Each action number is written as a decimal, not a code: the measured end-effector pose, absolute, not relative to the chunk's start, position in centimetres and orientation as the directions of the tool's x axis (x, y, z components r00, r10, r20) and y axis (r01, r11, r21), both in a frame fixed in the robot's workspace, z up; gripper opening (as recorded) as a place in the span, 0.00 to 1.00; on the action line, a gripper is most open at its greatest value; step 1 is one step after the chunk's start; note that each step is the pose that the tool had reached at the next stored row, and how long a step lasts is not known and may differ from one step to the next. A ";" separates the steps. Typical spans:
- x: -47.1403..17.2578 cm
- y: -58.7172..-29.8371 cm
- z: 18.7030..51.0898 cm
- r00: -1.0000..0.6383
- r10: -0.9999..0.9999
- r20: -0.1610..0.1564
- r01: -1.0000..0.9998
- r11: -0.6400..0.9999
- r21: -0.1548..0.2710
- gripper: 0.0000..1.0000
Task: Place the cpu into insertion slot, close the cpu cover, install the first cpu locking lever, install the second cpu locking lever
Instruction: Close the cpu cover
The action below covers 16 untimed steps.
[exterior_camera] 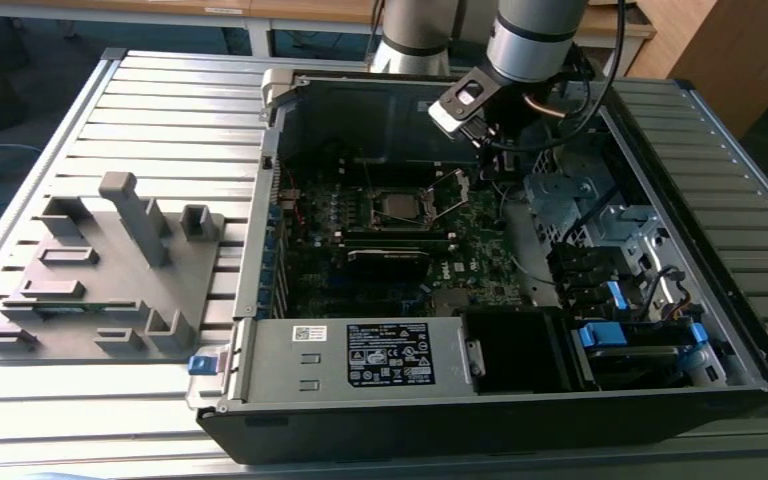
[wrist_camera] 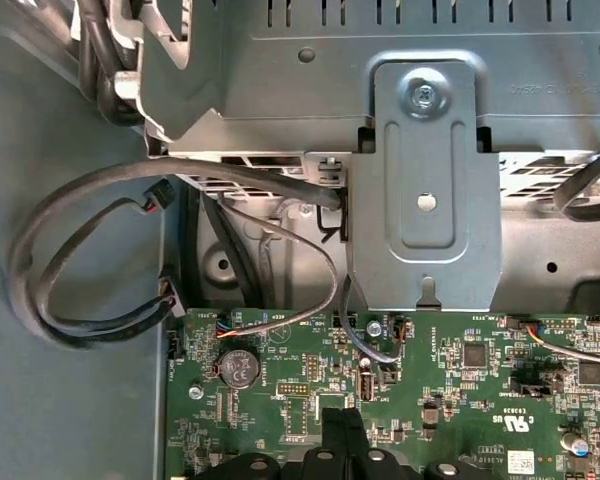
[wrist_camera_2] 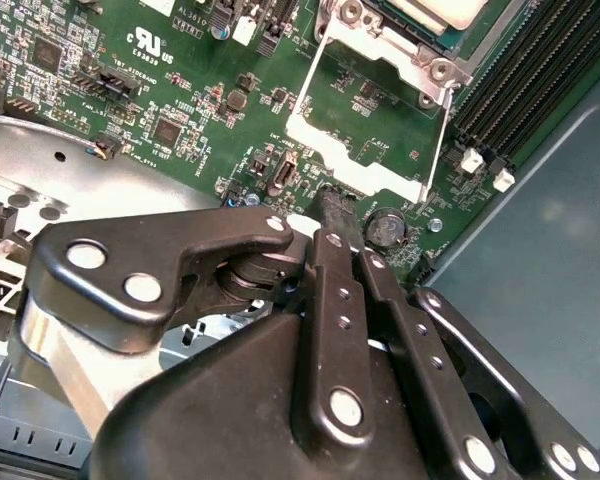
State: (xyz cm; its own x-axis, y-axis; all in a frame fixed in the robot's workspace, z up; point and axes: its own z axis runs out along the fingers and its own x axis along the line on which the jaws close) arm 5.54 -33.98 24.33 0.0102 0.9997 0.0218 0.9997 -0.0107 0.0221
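hovering clenched end effector [wrist_camera_2: 335, 205] beside open cpu cover [wrist_camera_2: 325, 148], cpu [wrist_camera_2: 435, 8] seated in insertion slot [wrist_camera_2: 390, 45]

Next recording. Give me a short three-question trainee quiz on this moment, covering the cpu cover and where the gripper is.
1. True or false: the cpu cover is shut flat.
2. Where is the gripper? A) above the grey fixture next to the case; B) inside the computer case, low over the circuit board, near the cover's free edge; C) outside the case, over the table slats.
3. Fill in: the gripper's fingers are ___ (open or shut).

Key: 1 false, the cover stands open; 2 B; 3 shut.
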 end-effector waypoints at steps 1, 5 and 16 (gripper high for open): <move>5.5 -34.0 24.3 0.010 1.000 0.022 1.000 -0.011 0.022 0.11; 5.1 -34.0 24.0 0.010 1.000 0.022 1.000 -0.011 0.022 0.11; 1.9 -34.0 24.0 0.010 1.000 0.022 0.999 -0.011 0.047 0.11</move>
State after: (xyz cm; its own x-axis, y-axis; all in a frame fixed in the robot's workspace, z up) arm 1.85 -33.98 23.96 0.0096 0.9997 0.0221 0.9988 -0.0106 0.0475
